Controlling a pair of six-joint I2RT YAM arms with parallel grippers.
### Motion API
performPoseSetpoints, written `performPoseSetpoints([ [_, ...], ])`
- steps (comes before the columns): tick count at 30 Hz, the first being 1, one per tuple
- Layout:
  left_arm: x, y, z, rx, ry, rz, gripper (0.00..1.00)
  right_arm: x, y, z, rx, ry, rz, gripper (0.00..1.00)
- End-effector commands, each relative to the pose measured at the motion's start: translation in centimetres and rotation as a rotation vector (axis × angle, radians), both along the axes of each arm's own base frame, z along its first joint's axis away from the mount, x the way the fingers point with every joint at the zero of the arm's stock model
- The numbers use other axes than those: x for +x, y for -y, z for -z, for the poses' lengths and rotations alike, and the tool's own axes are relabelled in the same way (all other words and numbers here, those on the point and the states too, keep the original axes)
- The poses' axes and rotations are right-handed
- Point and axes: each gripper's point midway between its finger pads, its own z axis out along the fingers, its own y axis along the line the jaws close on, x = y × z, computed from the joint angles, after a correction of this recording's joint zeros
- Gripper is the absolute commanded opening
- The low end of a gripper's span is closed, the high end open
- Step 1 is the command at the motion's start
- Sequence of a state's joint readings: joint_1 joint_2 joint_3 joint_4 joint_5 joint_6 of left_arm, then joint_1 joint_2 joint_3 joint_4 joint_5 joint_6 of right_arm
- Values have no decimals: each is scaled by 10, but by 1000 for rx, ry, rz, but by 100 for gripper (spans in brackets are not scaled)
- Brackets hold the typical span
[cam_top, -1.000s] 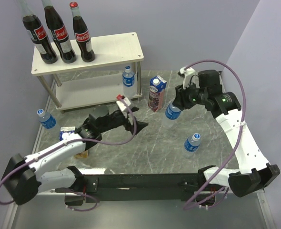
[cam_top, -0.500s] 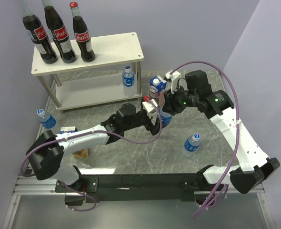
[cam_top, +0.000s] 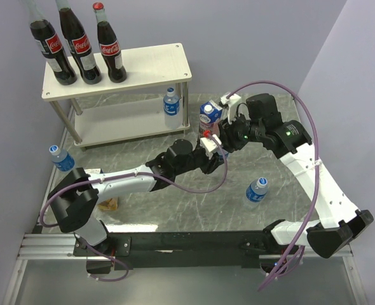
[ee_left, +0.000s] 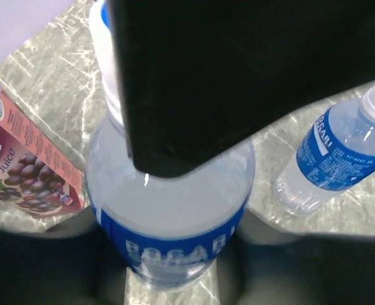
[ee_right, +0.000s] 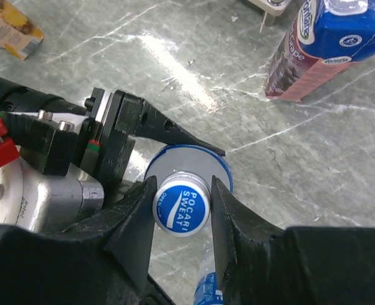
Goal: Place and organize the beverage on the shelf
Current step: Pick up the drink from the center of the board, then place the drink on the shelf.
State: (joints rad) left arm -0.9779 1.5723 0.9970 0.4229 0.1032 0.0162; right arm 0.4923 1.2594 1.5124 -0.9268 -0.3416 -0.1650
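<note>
Right gripper (ee_right: 181, 204) clenched on cap of Pocari water bottle (ee_left: 168, 210). Left gripper (cam_top: 214, 154) clamped round its body, near tabletop (cam_top: 175, 197) centre, looks like handoff. Three cola bottles (cam_top: 79, 47) already on shelf (cam_top: 149, 63) top. Two other water bottles (cam_top: 256, 190) and grape juice carton (cam_top: 208, 124) still unshelved.

The left arm (cam_top: 124, 181) stretches far-right and the right arm (cam_top: 314, 171) bends left. The left gripper (ee_left: 170, 254) clamps the Pocari Sweat bottle (ee_left: 168, 190) by its body, while the right gripper (ee_right: 181, 202) pinches its cap (ee_right: 180, 206).

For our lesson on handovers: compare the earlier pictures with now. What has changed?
The left gripper reached right and closed on the water bottle's body. The right gripper carried it slightly left and still pinches its cap. The cola bottles, shelf and grape carton stayed put.
</note>
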Motion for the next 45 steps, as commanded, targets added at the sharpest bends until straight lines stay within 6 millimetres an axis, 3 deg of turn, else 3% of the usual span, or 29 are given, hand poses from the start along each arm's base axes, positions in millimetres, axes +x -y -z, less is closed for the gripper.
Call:
performPoseSetpoints([
  [1,3,3,-45,-109,85,-3,0,5,-20,-43,139,114,-47,0],
  [4,-1,-7,-42,-126,79,-29,0,2,-23,-42,146,111,-72,42],
  [5,-2,-14,-43,-140,88,-41,0,2,-23,-45,151,121,-70,59],
  [7,-3,-24,-48,-160,100,-69,0,4,-18,-49,150,150,-46,69],
  [8,-6,-29,-39,-166,66,-82,0,6,-17,-52,153,167,-35,76],
  [10,-6,-36,-41,-177,66,-102,0,8,-11,-59,157,194,-14,80],
  [13,-4,-50,-33,-174,54,-158,0,16,4,-71,185,227,34,83],
  [14,-3,-56,-27,-168,45,-179,0,22,18,-70,204,222,63,83],
  [16,2,-68,-32,-196,47,-225,0,29,33,-72,230,242,96,83],
  [17,8,-79,-26,-195,42,-271,0,32,39,-59,237,216,103,83],
  [19,14,-93,-33,-234,34,-324,0,45,61,-55,255,255,163,83],
  [20,24,-106,-30,-238,29,-376,0,47,65,-35,253,222,174,83],
  [21,29,-113,-32,-251,25,-398,0,50,72,-29,269,218,185,83],
  [26,61,-155,-42,-308,0,-527,0,50,78,0,258,221,191,83],
  [35,106,-207,-62,-341,55,-665,0,45,82,11,298,231,163,82],
  [45,140,-230,-79,-332,98,-700,0,44,87,15,309,211,154,80],
])
